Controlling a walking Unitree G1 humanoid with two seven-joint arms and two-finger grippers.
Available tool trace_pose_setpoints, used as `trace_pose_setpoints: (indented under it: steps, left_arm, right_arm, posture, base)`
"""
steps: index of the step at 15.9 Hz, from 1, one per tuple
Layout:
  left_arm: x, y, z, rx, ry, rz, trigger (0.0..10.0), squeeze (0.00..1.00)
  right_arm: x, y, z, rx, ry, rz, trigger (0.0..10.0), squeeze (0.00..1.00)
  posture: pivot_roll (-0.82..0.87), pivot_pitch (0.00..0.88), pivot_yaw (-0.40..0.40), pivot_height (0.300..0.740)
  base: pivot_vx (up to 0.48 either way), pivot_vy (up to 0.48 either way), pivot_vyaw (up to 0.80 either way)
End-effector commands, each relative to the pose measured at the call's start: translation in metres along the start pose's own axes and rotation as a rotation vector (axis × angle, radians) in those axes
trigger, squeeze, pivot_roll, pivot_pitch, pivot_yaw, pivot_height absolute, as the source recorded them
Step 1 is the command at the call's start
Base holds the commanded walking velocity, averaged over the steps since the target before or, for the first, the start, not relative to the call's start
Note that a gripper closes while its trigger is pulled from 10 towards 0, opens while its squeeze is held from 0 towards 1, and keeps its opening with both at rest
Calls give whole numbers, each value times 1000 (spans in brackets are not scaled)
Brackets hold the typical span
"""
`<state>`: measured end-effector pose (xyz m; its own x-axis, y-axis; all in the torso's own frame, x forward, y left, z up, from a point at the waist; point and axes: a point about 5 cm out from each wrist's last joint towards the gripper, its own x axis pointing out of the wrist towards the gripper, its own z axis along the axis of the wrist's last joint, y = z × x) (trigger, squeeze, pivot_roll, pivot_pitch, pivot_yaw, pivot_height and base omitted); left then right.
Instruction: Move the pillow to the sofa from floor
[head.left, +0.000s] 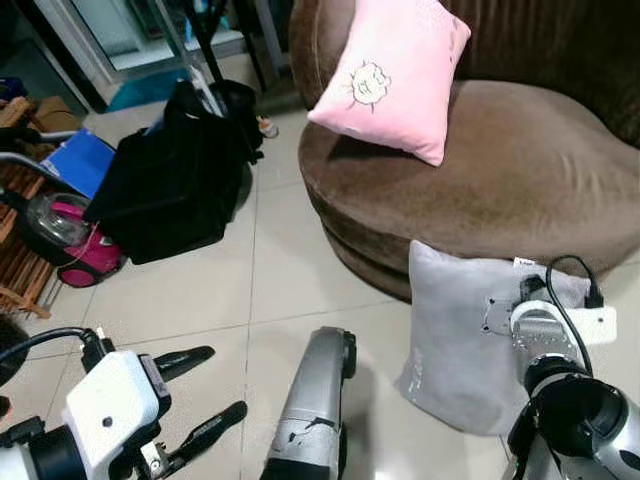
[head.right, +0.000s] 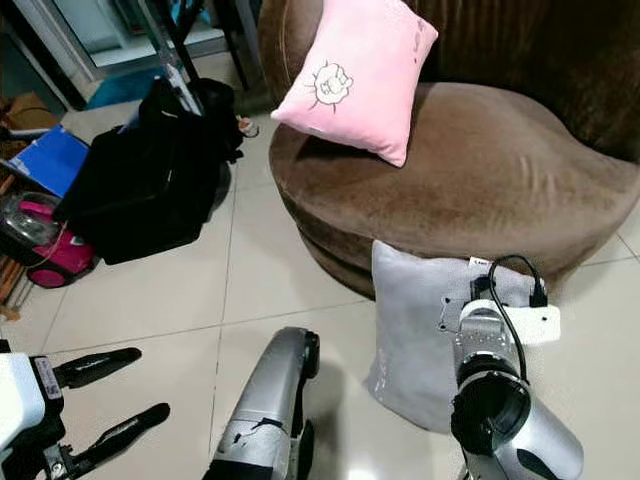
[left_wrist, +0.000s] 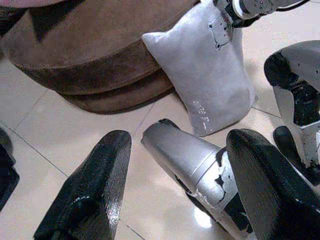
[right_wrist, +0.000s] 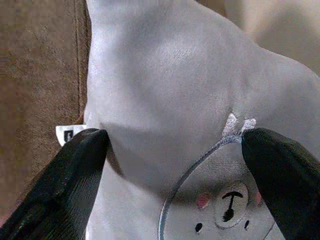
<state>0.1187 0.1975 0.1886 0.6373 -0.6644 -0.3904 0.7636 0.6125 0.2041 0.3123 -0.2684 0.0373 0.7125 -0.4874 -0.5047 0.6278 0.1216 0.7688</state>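
1. A grey pillow (head.left: 455, 340) is stood on the tiled floor (head.left: 290, 270), leaned against the near side of the round brown sofa (head.left: 520, 180), at the right of the scene.
2. The right pincer (right_wrist: 172, 150) is pressed up to the pillow's upper part; its two fingers (right_wrist: 65, 185) are spread apart, with the pillow's top edge and embroidered bear face seen between them. Nothing is clamped yet, and whether the fingertips touch the fabric cannot be told.
3. In the eye views the right pincer's fingers are hidden behind its own wrist and a white box with a black cable.
4. The left pincer (head.left: 200, 395) is held low over the floor at near left, well apart from the pillow, its fingers spread and empty.
5. A pink pillow (head.left: 392, 75) is propped on the sofa seat against the backrest.
6. A black bag (head.left: 175, 180) is set on the floor at far left, with a pink-and-clear appliance (head.left: 65, 235) beside it, cut off by the frame edge.
7. A silver leg of the robot (head.left: 315, 410) is seen between the two arms; its lower end is cut off.
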Motion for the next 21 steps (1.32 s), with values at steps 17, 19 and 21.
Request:
trace_pose_setpoints:
  steps: [17,19,21]
  left_arm:
    - [145,66,-33,34,-143,491,10000,0]
    - [146,66,-30,42,-151,490,10000,0]
    - [146,70,-31,142,-118,443,10000,0]
  right_arm:
    - [-14,10,-53,-1175,146,263,10000,0]
    - [-16,11,-56,-1183,138,273,10000,0]
    - [-14,16,-52,-1101,111,226,10000,0]
  posture:
    - [175,0,14,494]
    - [180,0,41,494]
    - [162,0,90,494]
  base:
    - [0,0,0]
    - [0,0,0]
    - [0,0,0]
